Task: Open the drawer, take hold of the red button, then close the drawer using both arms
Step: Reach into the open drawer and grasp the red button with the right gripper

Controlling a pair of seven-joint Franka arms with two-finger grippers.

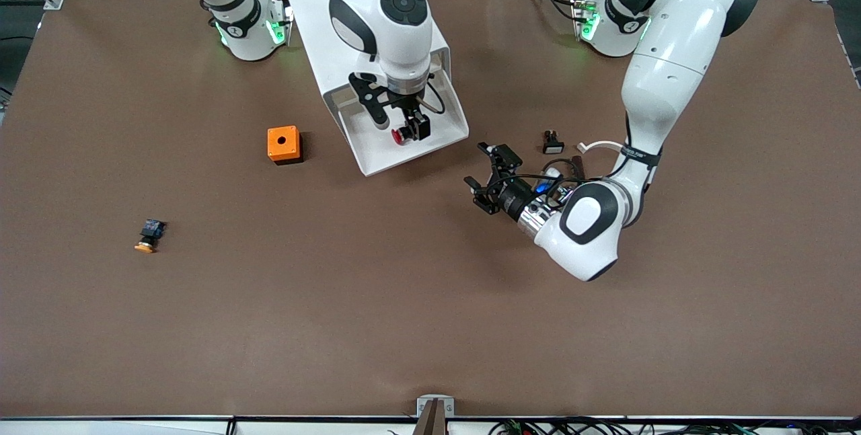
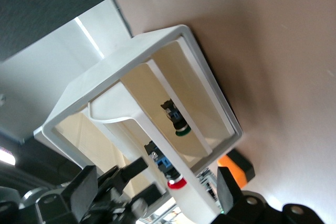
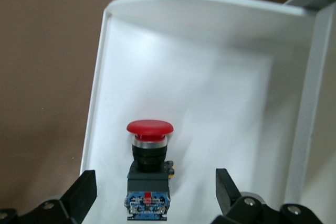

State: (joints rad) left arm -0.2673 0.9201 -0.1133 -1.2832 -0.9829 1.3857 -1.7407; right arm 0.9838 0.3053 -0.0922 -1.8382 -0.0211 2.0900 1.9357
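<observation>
Red-capped, the button (image 3: 149, 169) lies on its side in the open white drawer (image 1: 403, 146), cap pointing toward the drawer's side wall, long axis running straight out from the right hand (image 1: 403, 127). That hand hangs directly over it, fingers spread wide on either side of the body, gripping nothing. Beside the drawer front, the left hand (image 1: 490, 176) moves above the counter (image 1: 336, 300), open and empty.

No text seems legible anywhere (arm markings too small to read).
</observation>
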